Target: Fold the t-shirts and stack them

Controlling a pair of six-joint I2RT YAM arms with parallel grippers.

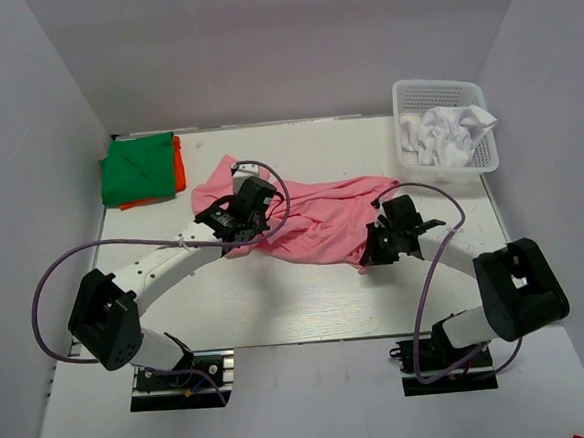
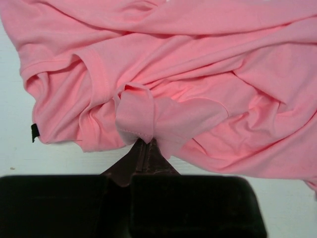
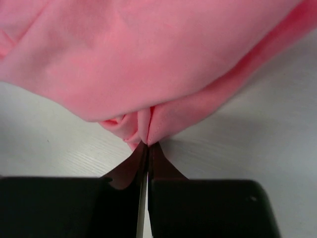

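Pink t-shirt [image 1: 317, 222], crumpled, its cloth in the tight pinch of left tool [image 2: 147, 144] and right tool [image 3: 147, 145].

No legible text.
The small black tag [image 2: 34, 132] at the left edge of the pink t-shirt [image 2: 198, 74] is unreadable.
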